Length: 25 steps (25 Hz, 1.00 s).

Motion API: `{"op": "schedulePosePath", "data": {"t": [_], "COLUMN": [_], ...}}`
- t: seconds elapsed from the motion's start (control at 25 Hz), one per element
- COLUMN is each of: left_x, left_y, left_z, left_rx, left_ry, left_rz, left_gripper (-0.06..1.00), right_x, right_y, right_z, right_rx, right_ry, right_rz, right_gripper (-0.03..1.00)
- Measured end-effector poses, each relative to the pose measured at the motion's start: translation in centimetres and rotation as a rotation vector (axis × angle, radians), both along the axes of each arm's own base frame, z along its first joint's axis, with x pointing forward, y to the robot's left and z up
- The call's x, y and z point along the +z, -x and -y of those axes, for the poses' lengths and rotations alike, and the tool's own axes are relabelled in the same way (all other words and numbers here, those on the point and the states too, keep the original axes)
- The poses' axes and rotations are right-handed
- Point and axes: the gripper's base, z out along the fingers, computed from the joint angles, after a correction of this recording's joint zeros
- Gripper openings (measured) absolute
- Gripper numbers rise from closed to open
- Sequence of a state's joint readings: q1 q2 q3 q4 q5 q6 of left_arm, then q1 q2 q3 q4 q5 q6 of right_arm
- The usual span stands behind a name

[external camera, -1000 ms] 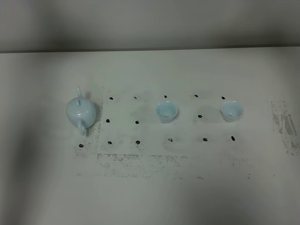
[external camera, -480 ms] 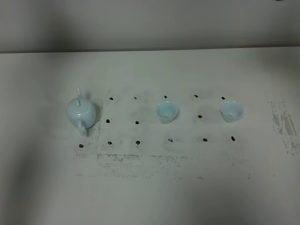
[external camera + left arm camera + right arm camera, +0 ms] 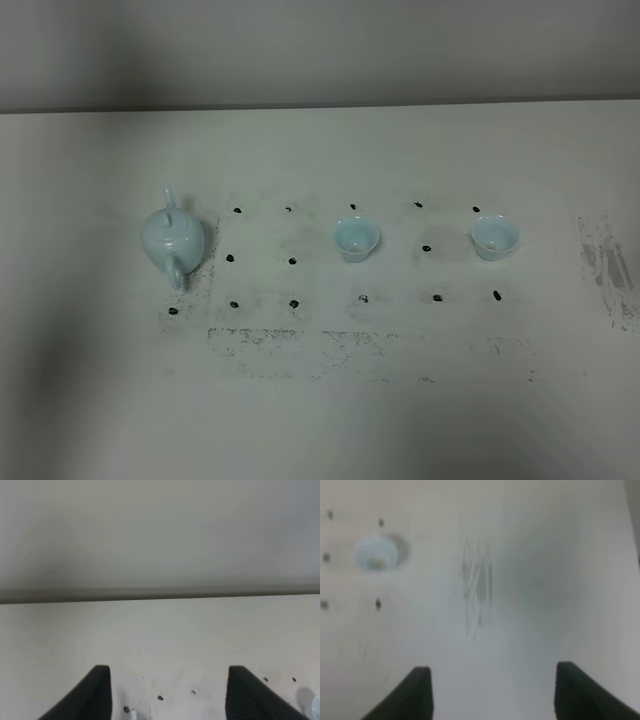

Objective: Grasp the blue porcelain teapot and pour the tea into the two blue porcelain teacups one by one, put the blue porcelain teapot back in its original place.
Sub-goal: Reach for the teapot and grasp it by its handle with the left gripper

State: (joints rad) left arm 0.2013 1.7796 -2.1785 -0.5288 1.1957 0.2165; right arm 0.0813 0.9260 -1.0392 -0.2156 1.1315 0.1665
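The blue porcelain teapot (image 3: 172, 240) stands upright at the left of the table, spout pointing to the far side and handle toward the near edge. The two blue porcelain teacups stand upright to its right, one in the middle (image 3: 355, 238) and one further right (image 3: 494, 236). Neither gripper shows in the exterior high view. My left gripper (image 3: 168, 671) is open and empty above the table. My right gripper (image 3: 493, 668) is open and empty; its view is blurred and shows the right teacup (image 3: 376, 555) some way off.
Small black dots (image 3: 292, 261) mark a grid on the white table (image 3: 320, 400) around the teapot and cups. Grey scuff marks (image 3: 608, 265) lie near the right edge. A wall rises behind the table's far edge (image 3: 320, 105).
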Motion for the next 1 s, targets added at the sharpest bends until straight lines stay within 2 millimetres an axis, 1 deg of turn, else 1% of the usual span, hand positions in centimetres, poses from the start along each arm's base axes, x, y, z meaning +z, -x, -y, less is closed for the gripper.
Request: {"op": "schedulePosePath", "data": {"t": [0.04,0.12,0.24,0.4,0.6,0.72,1.0], "left_x": [0.0,0.0,0.0,0.0,0.1,0.1,0.1], "left_y": [0.0,0.0,0.0,0.0,0.0,0.0,0.0], "left_z": [0.0,0.0,0.0,0.1,0.2,0.2,0.2], "left_rx": [-0.001,-0.003,-0.005,-0.021,-0.032,-0.036,-0.041], "left_ry": [-0.001,-0.002,-0.005,-0.010,-0.010,-0.011,-0.015], "left_rz": [0.001,0.002,0.003,0.011,0.017,0.019,0.022], "left_gripper": [0.52,0.52,0.52,0.52,0.52,0.52,0.52], "right_x": [-1.0,-2.2,-4.0,-6.2,-8.5,-9.3,-9.3], "right_y": [1.2,4.0,7.3,10.3,12.7,13.9,16.2], "right_z": [0.0,0.1,0.1,-0.1,-0.3,-0.4,-0.5], "right_rx": [0.002,0.007,0.020,0.061,0.102,0.128,0.167], "right_ry": [-0.010,-0.030,-0.061,-0.090,-0.125,-0.134,-0.137], "right_rz": [-0.010,0.017,0.055,0.100,0.159,0.215,0.364], "right_gripper": [0.54,0.54,0.54,0.54,0.54,0.54,0.54]}}
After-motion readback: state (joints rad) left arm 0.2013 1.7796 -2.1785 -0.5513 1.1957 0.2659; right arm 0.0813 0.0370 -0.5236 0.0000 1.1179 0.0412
